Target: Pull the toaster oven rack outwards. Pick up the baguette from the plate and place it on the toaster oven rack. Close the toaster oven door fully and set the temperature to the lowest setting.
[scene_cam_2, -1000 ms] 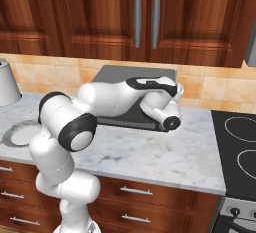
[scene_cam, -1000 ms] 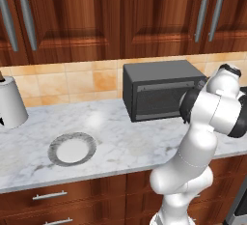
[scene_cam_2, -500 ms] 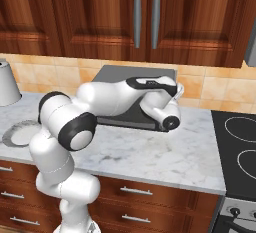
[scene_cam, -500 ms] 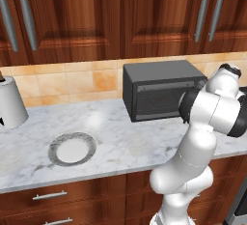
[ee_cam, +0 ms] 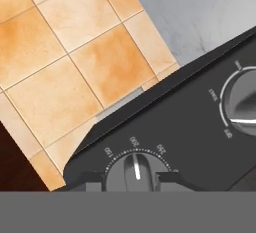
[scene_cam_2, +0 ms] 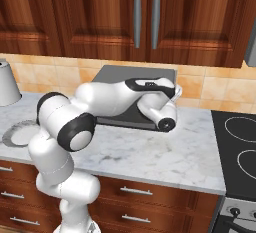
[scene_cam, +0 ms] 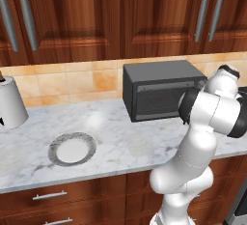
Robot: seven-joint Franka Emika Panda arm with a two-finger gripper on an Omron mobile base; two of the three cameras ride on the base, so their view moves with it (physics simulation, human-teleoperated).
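Counter (scene_cam: 120, 144): grey-veined white marble
Backsplash (scene_cam: 82, 81): orange-tan tiles above counter
Cabinets (scene_cam: 96, 16): dark wood above counter; drawers (scene_cam_2: 145, 194) below

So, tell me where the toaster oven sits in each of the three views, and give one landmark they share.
Left base view: toaster oven right of centre, on the counter, door shut.
Right base view: its top and lower front edge at centre, behind the arm.
Hand view: its knob panel fills the lower right.
Shared landmark: the orange tiled backsplash.

Tiny unreadable markings around knobs (ee_cam: 134, 169)
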